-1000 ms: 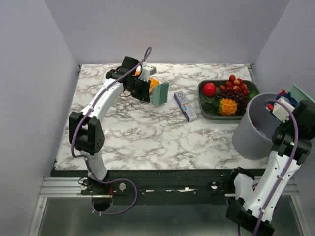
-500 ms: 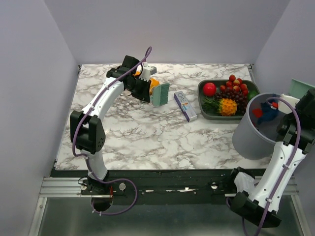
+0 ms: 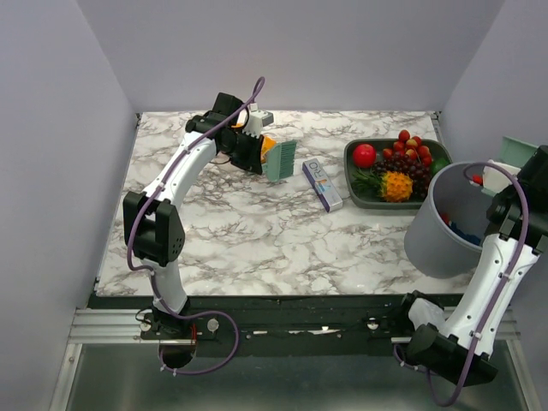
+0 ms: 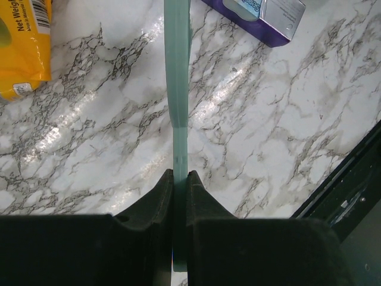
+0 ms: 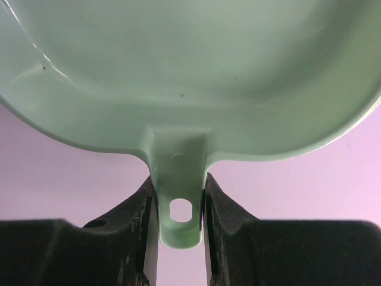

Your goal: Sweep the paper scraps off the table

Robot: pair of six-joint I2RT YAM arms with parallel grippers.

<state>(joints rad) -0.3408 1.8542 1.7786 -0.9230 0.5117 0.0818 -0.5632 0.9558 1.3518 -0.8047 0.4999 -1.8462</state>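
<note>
Plain pale lilac walls on three sides, aluminium rail in front

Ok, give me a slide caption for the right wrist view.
Right gripper shut on the tab handle of a pale green plastic dustpan, lilac wall behind.

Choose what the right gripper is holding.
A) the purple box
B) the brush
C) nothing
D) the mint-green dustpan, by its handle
D: the right wrist view shows the right gripper closed on the handle of the mint-green dustpan.
</note>
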